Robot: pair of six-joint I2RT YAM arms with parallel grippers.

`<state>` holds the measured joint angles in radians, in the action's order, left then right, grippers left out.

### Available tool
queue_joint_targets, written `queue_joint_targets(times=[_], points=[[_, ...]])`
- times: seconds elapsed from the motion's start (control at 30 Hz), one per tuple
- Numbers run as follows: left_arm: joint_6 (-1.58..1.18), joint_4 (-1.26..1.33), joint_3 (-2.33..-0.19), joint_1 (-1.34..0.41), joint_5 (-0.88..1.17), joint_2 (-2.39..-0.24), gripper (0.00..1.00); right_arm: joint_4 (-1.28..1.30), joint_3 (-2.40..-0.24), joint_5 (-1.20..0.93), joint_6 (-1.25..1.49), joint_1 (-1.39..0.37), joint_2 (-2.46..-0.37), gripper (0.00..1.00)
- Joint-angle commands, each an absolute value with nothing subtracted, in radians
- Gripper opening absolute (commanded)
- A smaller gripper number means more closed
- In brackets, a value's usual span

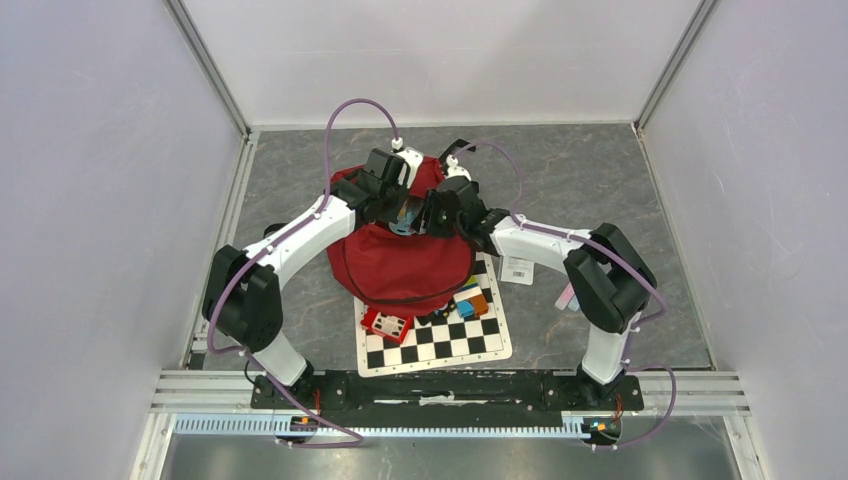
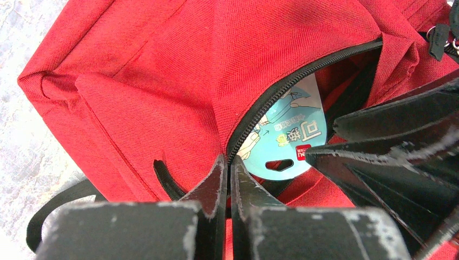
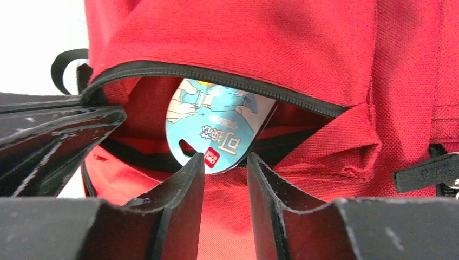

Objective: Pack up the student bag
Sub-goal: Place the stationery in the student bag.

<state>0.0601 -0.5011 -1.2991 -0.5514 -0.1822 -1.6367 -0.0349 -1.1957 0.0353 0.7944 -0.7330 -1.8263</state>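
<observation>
Holding: left gripper [image 2: 228, 169] is clamped fully together at the zip edge of the student bag [image 2: 162, 81]. It looks to be pinching the pocket lip and lifting the mouth open.
Bag position: mid-table between the two arms, with its near edge lapping onto the chessboard [image 1: 440, 345]. The pocket mouth is on the far side, where both wrists meet.
Item: the teal card pack [image 3: 219, 127] stands half inside the pocket mouth. Its hang-hole end pokes out.
Right gripper [image 3: 224, 165]: jaws partly apart, nothing visibly gripped. The card's lower end sits right at the gap between the tips, and I can't tell whether they touch.
Key relation: the card lies dead ahead of the right gripper, flat face toward it. Its long axis runs from the tips into the pocket.
Nearer arm: right. The left is occupied at the left end of the slit.
Judgement: the next move is probably to close on the card's end or push it deeper. The slit is narrow, so the card could snag on the upper zip.
Unpacked: coloured blocks [image 1: 470, 300] and a red box [image 1: 385, 322] lie on the chessboard, near side of the bag.
</observation>
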Motion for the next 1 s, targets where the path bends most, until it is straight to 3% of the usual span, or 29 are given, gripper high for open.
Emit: queue_joint_targets(times=[0.0, 0.37, 0.6, 0.77, 0.97], points=[[0.024, -0.489, -1.348, -0.558, -0.176, -1.629, 0.02, -0.054, -1.235, 0.087, 0.814, -0.734, -1.849, 0.39], [0.025, -0.491, -1.351, -0.558, -0.176, -1.627, 0.02, -0.093, -1.403, 0.041, 0.781, -0.744, -2.019, 0.26], [0.027, -0.495, -1.355, -0.558, -0.176, -1.626, 0.02, -0.100, -1.532, 0.029, 0.724, -0.746, -2.123, 0.26], [0.029, -0.497, -1.358, -0.558, -0.181, -1.629, 0.02, -0.124, -1.453, 0.041, 0.700, -0.747, -2.051, 0.28], [0.026, -0.505, -1.361, -0.558, -0.197, -1.633, 0.02, -0.163, -1.269, 0.021, 0.599, -0.757, -1.859, 0.40]])
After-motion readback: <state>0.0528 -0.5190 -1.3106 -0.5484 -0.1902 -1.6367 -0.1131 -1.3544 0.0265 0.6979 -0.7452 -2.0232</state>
